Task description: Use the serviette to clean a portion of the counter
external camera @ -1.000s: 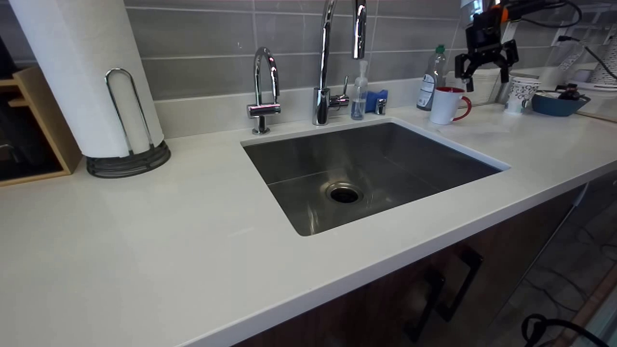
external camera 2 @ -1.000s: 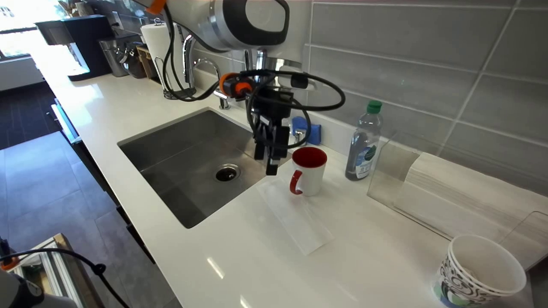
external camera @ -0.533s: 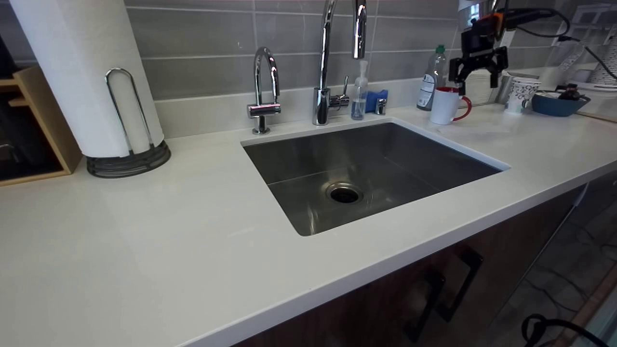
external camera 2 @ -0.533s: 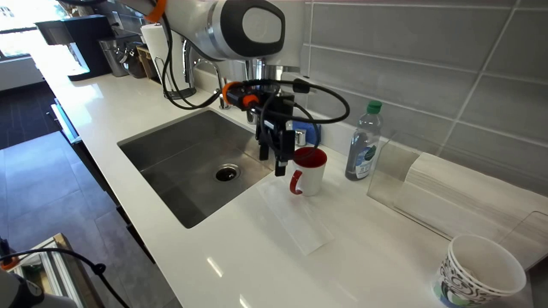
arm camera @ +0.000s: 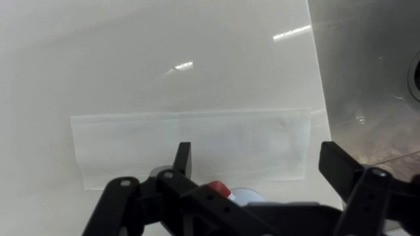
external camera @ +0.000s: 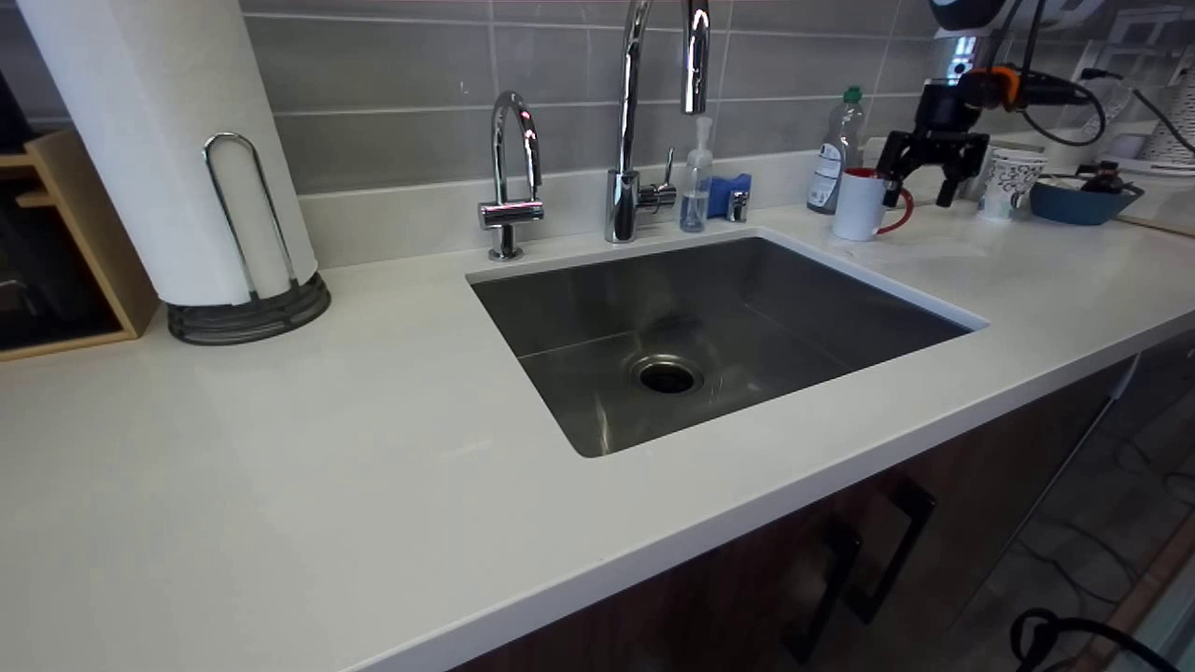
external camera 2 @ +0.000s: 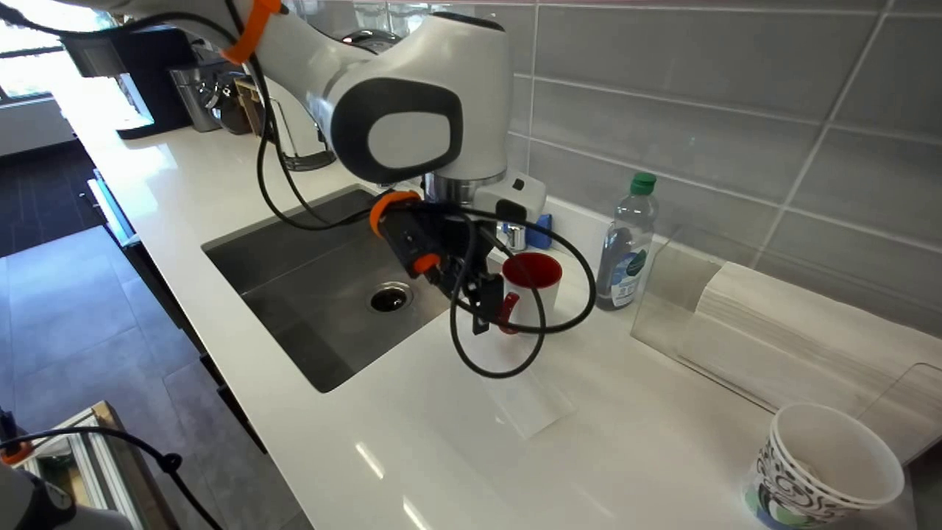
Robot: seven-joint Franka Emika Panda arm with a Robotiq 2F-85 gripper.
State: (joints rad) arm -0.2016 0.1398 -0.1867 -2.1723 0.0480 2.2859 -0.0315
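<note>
Smooth off-white counter (external camera: 373,420) surrounds the rectangular stainless steel sink (external camera: 756,350), beside which a thin white paper serviette (arm camera: 226,144) lies flat, likely there for wiping, and near which the black two-fingered claw (arm camera: 255,154) hangs, jaws apart, presumably to pinch the serviette.

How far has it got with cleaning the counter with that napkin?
Done: the serviette already lies flat on the counter beside the sink, though who put it there isn't shown.
In hand: nothing looks gripped; the gripper hangs open roughly above the serviette.
Left: probably grasping the serviette, then wiping part of the counter; no wiping shows yet.
</note>
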